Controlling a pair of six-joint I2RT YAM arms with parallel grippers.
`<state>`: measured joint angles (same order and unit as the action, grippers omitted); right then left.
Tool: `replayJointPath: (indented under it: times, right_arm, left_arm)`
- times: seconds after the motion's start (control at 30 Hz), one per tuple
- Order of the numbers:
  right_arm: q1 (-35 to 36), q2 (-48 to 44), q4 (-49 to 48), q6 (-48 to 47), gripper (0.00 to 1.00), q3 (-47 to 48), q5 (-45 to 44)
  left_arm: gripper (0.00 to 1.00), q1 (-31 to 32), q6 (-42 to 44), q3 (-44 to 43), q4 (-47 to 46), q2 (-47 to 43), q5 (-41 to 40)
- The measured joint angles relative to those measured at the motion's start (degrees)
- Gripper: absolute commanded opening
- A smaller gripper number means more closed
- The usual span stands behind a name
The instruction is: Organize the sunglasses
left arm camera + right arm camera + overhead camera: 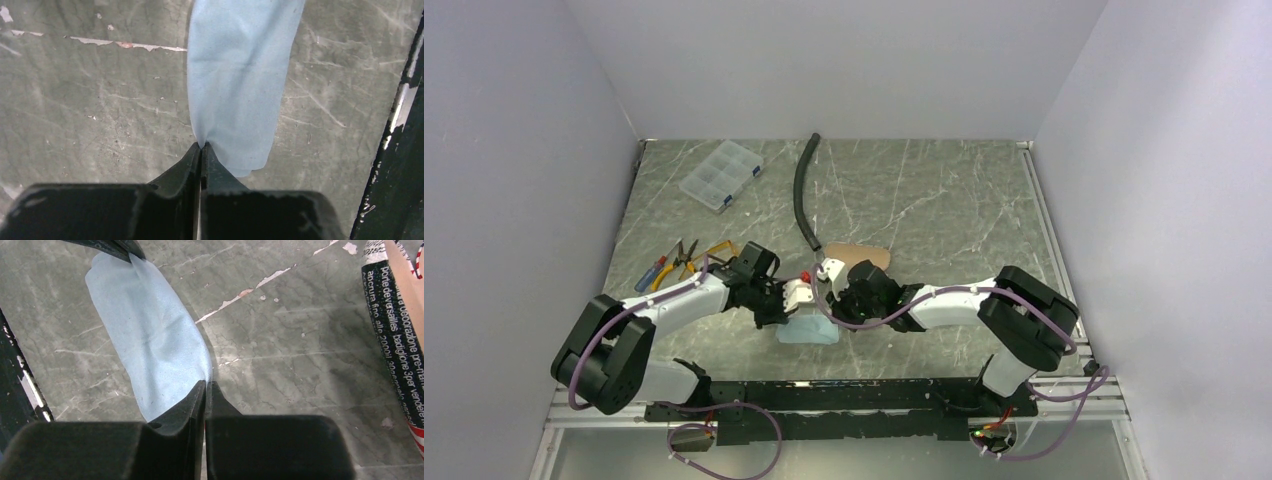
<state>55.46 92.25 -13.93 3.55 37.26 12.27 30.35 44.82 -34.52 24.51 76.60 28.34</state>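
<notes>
Left gripper point(201, 145): fingers pressed together, pinching one end of the blue cloth point(240, 75).
Right gripper point(206, 382): pinching the opposite end.
Cloth: spans both grippers, near-centre of the table point(944, 215).
Sunglasses: cannot tell where.

I see a table point(944, 200) with a grey-green marbled top, veined in white; my wrist views show pale scuffs on it. Plain pale lilac-grey walls close it in: the left wall point(514, 150), the back wall point(834, 60) and the right wall point(1164, 150). The light is soft and even. A black rail point(844, 395) runs along the near edge.
</notes>
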Motion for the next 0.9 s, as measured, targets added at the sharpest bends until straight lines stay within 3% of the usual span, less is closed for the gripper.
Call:
replayJointPath:
  times: [0.3,0.5,0.9]
  right_arm:
    - [0.09,-0.79,1.49,0.57,0.0,-0.02,-0.2]
    - [0.13,-6.75,5.64,1.53,0.0,0.02,-2.19]
    - [-5.07,-19.37,15.78,2.29,0.0,1.92,-8.9]
  left_arm:
    - [0.03,0.0,1.03,-0.81,3.58,-0.17,1.07]
    - [0.03,0.02,-0.28,-2.75,4.46,-1.38,1.4]
    - [0.03,1.55,-3.98,-16.83,5.7,2.62,0.07]
